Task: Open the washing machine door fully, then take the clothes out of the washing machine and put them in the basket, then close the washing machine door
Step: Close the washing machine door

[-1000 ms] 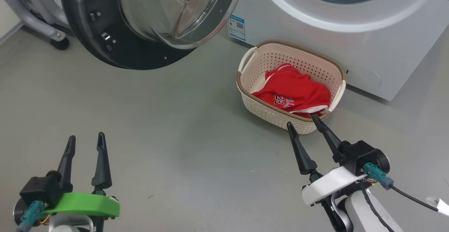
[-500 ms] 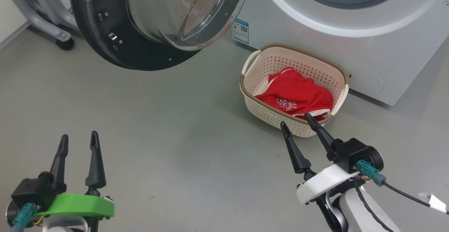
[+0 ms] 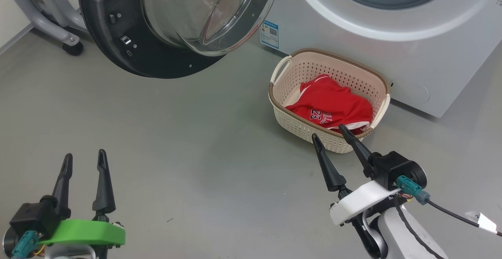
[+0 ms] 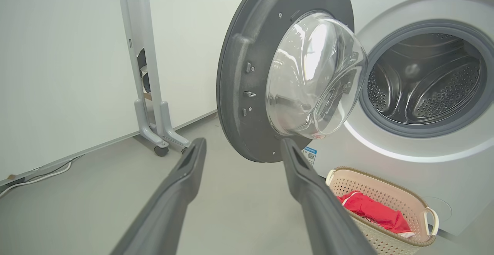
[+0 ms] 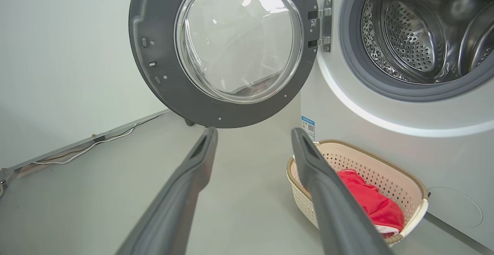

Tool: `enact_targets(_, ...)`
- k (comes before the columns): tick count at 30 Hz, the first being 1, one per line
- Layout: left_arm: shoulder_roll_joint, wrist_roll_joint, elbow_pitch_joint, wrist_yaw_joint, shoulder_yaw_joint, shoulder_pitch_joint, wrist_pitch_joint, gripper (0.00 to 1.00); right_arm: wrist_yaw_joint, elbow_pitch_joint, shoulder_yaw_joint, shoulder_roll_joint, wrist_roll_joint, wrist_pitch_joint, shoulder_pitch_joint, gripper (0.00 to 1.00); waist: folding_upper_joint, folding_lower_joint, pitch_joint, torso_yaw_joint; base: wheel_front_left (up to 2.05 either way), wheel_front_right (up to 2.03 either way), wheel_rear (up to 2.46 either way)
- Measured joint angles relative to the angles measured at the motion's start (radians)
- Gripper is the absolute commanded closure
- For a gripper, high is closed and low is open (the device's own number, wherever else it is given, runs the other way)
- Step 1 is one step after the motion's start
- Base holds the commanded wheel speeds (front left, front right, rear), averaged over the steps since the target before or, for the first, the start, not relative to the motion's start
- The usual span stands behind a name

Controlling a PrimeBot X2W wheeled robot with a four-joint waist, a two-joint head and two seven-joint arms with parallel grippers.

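The clothes (image 3: 333, 104) lie in the basket (image 3: 283, 122) in front of the washing machine (image 3: 353, 51), and the washing machine door (image 3: 113, 51) stands wide open. The left end effector (image 3: 86, 154) and right end effector (image 3: 327, 131) hover spread apart, empty.

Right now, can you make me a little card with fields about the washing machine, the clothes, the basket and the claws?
washing machine door: swung wide open
drum: no clothes seen inside
clothes: red, number 23, in the basket
basket: on the floor by the washing machine
left claw: open, empty
right claw: open, empty, tips near the basket
not yet done: closing the door
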Motion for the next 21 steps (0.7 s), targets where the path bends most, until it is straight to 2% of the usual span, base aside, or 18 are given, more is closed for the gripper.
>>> enact_targets(21, -0.002, 0.004, -0.001, 0.0, -0.001, 0.001, 0.0, 0.0, 0.0, 0.002, -0.007, 0.0, 0.006, 0.0, 0.0, 0.0, 0.0, 0.0001, 0.005, -0.002, 0.0, 0.0, 0.0)
